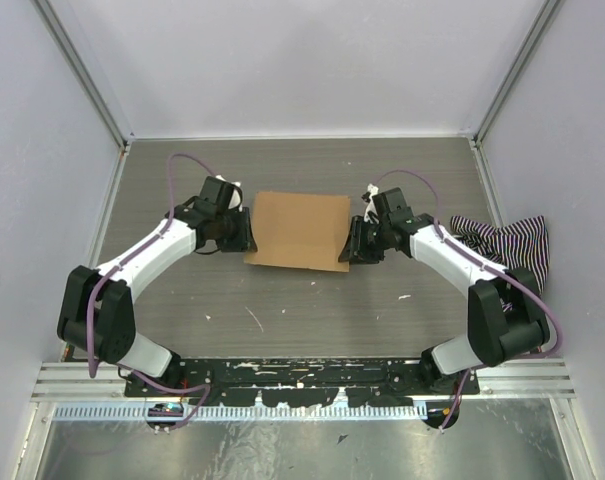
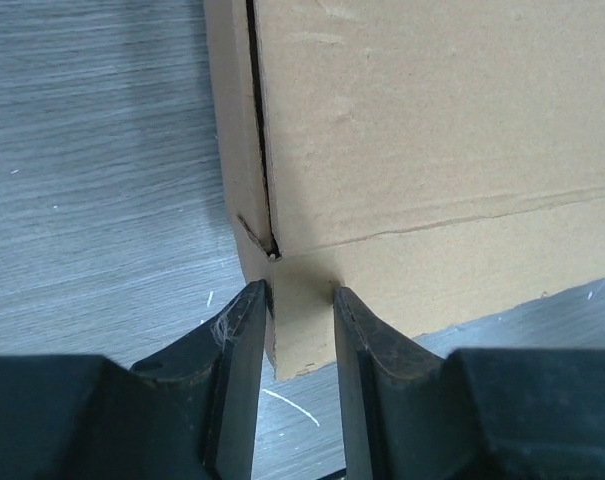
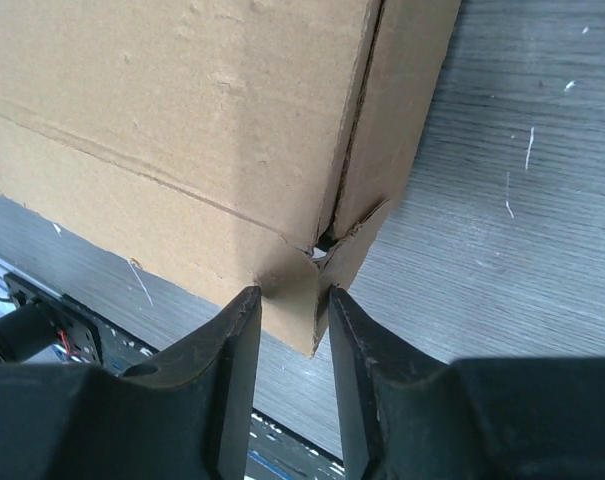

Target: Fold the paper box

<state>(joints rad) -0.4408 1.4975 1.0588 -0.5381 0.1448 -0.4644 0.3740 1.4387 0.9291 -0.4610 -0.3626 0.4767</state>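
The paper box [image 1: 300, 228] is a brown cardboard carton lying flat-topped in the middle of the table. My left gripper [image 1: 250, 232] sits at its near left corner and my right gripper [image 1: 350, 243] at its near right corner. In the left wrist view the paper box [image 2: 432, 130] has its lower corner between the two fingers of the left gripper [image 2: 302, 295], and both fingers touch the cardboard. In the right wrist view the corner of the paper box [image 3: 182, 120], with a small torn gap at the crease, is pinched by the right gripper [image 3: 294, 295].
A black-and-white striped cloth [image 1: 502, 240] lies at the right wall, behind the right arm. The grey table [image 1: 302, 310] is walled at the back and sides. The arm bases stand on a rail [image 1: 302, 375] at the near edge.
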